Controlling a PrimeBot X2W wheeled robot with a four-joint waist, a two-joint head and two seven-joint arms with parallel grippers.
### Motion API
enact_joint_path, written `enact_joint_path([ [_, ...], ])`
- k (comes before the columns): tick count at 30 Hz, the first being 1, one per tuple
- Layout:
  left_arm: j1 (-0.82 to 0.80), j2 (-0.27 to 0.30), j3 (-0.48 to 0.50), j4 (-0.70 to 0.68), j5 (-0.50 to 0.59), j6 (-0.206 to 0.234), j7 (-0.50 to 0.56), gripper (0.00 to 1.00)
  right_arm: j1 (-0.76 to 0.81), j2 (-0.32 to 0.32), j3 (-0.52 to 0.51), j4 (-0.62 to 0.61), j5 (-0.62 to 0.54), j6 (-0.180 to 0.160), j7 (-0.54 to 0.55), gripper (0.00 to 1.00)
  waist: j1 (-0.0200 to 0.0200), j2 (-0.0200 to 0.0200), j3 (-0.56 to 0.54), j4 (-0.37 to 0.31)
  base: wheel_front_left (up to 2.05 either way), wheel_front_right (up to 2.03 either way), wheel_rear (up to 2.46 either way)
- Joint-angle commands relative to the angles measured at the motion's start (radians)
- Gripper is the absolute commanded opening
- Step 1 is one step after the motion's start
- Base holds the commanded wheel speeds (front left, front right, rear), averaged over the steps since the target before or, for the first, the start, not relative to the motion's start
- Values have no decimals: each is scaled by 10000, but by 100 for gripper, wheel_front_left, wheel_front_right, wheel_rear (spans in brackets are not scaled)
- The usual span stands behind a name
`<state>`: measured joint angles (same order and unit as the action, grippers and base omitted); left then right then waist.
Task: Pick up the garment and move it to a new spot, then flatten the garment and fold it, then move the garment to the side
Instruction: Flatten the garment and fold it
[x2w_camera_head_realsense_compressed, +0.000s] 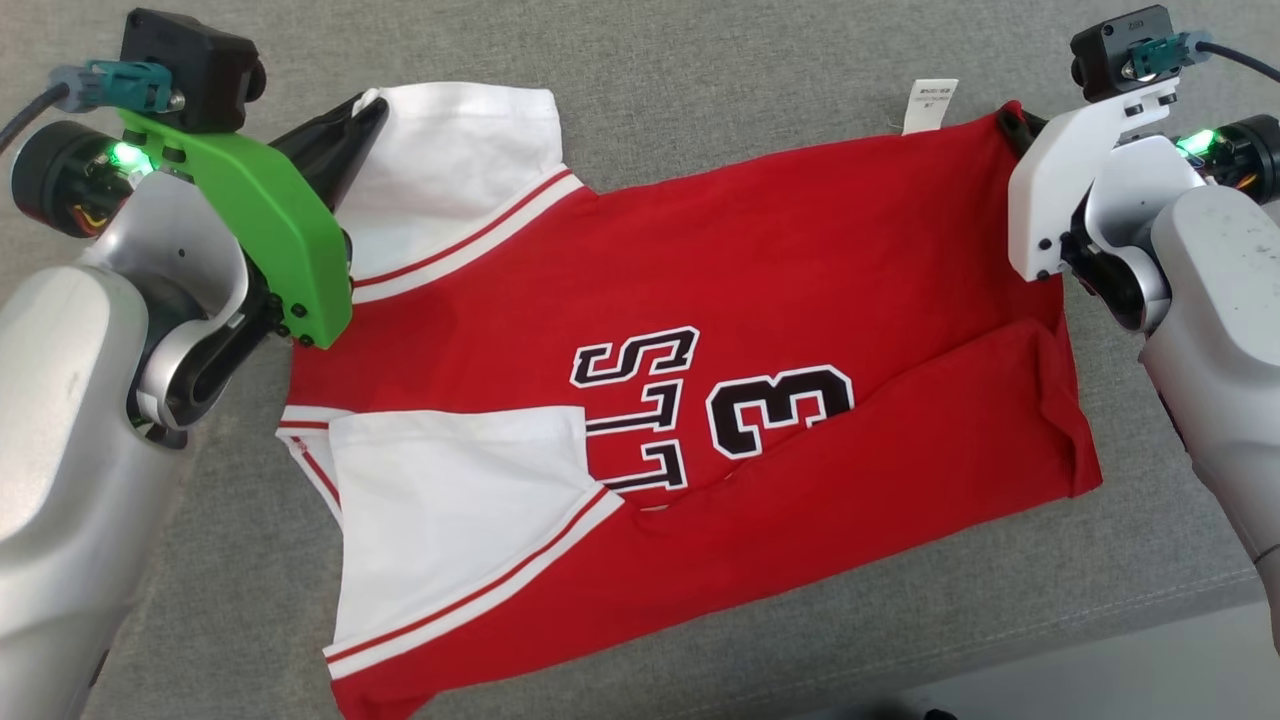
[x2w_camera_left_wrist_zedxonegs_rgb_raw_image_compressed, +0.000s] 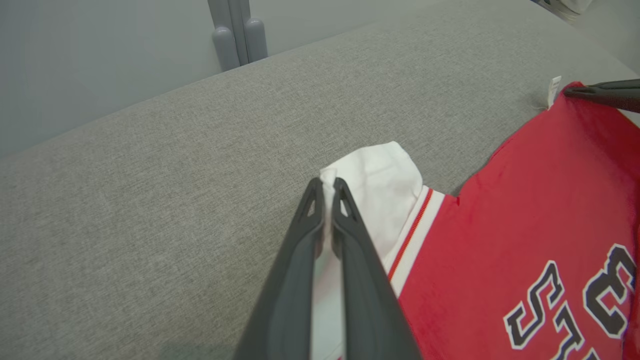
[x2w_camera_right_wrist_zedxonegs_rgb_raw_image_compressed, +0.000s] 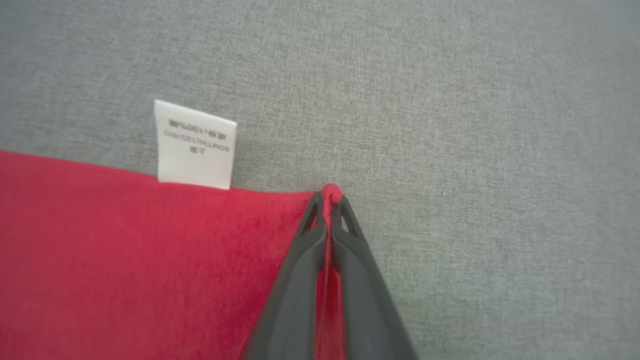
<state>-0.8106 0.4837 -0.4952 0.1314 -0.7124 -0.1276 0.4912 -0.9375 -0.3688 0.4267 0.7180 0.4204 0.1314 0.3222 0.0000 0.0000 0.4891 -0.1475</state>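
Gripping in progress at both far corners of garment (x2w_camera_head_realsense_compressed: 760, 250), spread on grey cushion (x2w_camera_head_realsense_compressed: 700, 60). Left gripper (x2w_camera_left_wrist_zedxonegs_rgb_raw_image_compressed: 327, 186): clamped on white sleeve (x2w_camera_left_wrist_zedxonegs_rgb_raw_image_compressed: 385, 185) edge, well left of care label (x2w_camera_head_realsense_compressed: 929, 105). Right gripper (x2w_camera_right_wrist_zedxonegs_rgb_raw_image_compressed: 330, 197): clamped on red hem corner (x2w_camera_right_wrist_zedxonegs_rgb_raw_image_compressed: 331, 190), just right of label. Edge opposite label apparently folded over already; far-side fold and move aside pending.

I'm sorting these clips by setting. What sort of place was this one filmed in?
Probably an indoor room, home-like or a lab mock-up: the red jersey lies on a grey woven upholstered surface, like a sofa or bed, with pale floor beside it and a plain wall behind.
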Motion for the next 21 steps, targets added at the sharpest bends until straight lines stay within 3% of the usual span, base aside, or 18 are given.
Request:
enact_joint_path([
  [1,119,50,-40,23,-99,-40,-109,0,-175,-72,84,93,81,-14,-184,0,0,0,-226,139,0,0,0],
  [8,429,96,-444,-246,-353,-43,-369,0,105,-405,709,-13,340,-14,-897,0,0,0,-901,366,0,0,0],
  [14,1509,246,-631,-1157,-782,-1,-598,0,1059,-1105,1414,-862,962,-14,-1581,0,0,0,-1532,544,0,0,0],
  [21,3457,693,-163,-2489,-1298,688,-1138,0,2422,-2011,1488,-1653,1247,-14,-2365,0,0,0,-2038,663,0,0,0],
])
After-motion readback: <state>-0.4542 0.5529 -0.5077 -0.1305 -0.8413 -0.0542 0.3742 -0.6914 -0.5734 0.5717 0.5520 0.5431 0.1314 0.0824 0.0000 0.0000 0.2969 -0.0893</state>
